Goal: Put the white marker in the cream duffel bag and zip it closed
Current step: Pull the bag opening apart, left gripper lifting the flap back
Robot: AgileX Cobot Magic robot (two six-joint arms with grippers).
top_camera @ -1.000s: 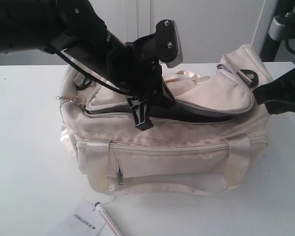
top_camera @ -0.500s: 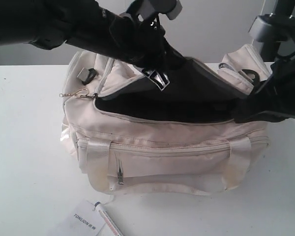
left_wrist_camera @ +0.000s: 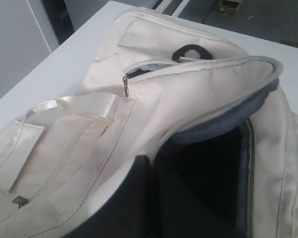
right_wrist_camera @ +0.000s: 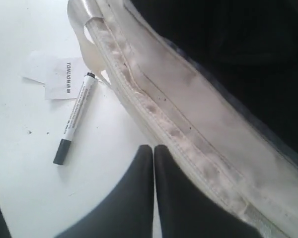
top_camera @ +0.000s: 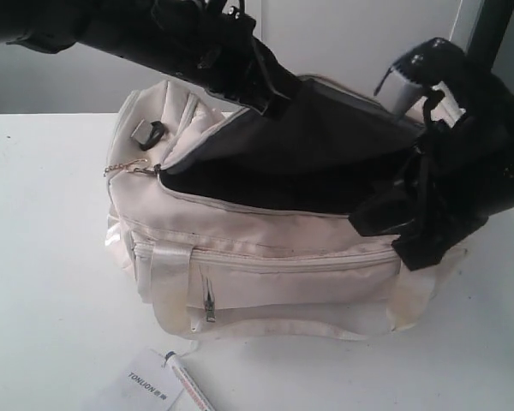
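Raised higher, left tool (top_camera: 259,98) pinches cream duffel bag (top_camera: 283,248) flap; right tool (right_wrist_camera: 153,149) pressed together, empty (white marker (right_wrist_camera: 75,116) outside).

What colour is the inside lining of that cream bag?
Grey. The cream duffel bag shows its lining best in the left wrist view.

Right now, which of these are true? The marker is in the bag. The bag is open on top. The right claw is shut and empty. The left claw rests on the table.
1. The marker is in the bag. False: it lies on the table beside the tag.
2. The bag is open on top. True.
3. The right gripper is shut and empty. True.
4. The left gripper rests on the table. False: it is up in the air, at the bag's top.
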